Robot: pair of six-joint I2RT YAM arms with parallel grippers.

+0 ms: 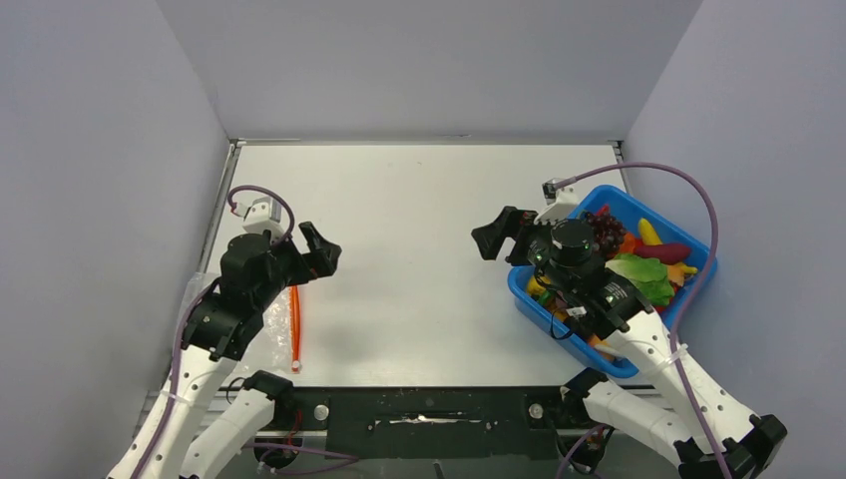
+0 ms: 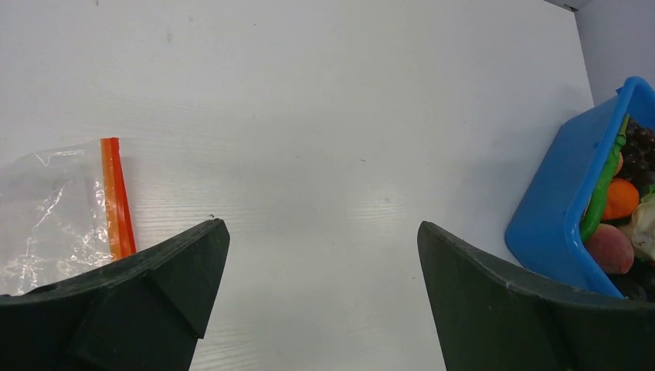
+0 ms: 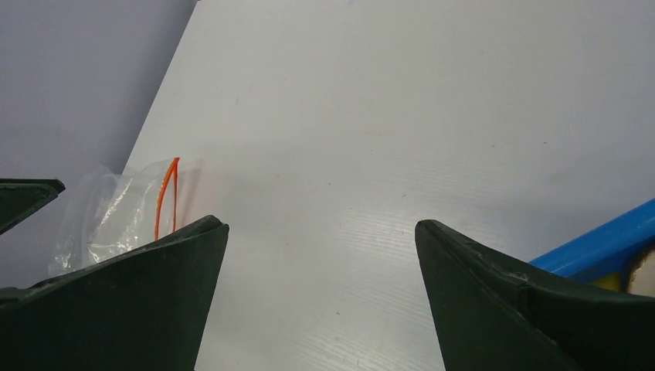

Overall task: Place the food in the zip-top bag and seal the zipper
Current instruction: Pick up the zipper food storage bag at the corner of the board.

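Spread wide and empty, the left tool [image 1: 318, 248] hangs high above the zip-top bag [image 1: 271, 321], whose zipper [image 1: 295, 326] lies flat on the worktop [image 1: 419, 200] below its fingers. The right tool [image 1: 502, 234], equally released, hovers ahead of the blue bin [image 1: 526, 295], with the food [image 1: 643, 267] heaped behind it. The risk I see is that the limp, flattened bag slides or fails to open when pinched, so pieces would spill outside.

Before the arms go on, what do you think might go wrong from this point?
The zip-top bag lies limp on the table, the open left end effector not gripping it, so it may slide or collapse when food is pushed in. That food is piled closely in the blue bin, so the open right end effector may drag out neighbouring pieces.
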